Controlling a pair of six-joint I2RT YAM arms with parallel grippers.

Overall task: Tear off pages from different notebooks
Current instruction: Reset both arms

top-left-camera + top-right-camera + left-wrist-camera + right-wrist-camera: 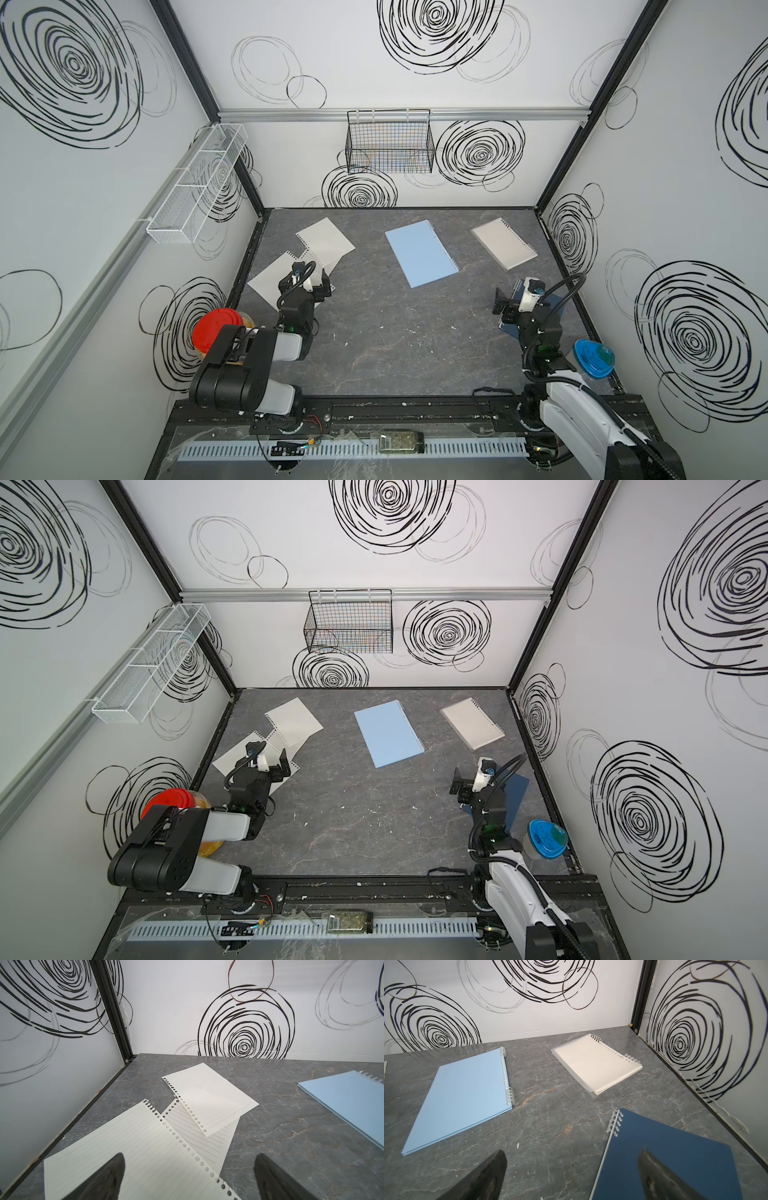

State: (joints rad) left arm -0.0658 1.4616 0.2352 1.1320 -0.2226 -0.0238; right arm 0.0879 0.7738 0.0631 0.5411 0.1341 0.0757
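1. Left gripper (189, 1159): fingers spread wide, nothing between them; one finger (104, 1178) over the nearest page (128, 1142); the other over bare table (291, 1136).
2. Middle page (207, 1142), far page (209, 1099): overlapping, far one on top; ahead of the left fingertips.
3. Right gripper (572, 1152): fingers wide, empty; one finger over the navy notebook (675, 1147); its wire edge between the fingers.
4. Light-blue notebook (460, 1093), clear-covered notebook (593, 1064): flat; well ahead of the right fingertips.

Table (395, 345) ctr free; pages (328, 241) clutter left, notebooks (419, 253) far/right.
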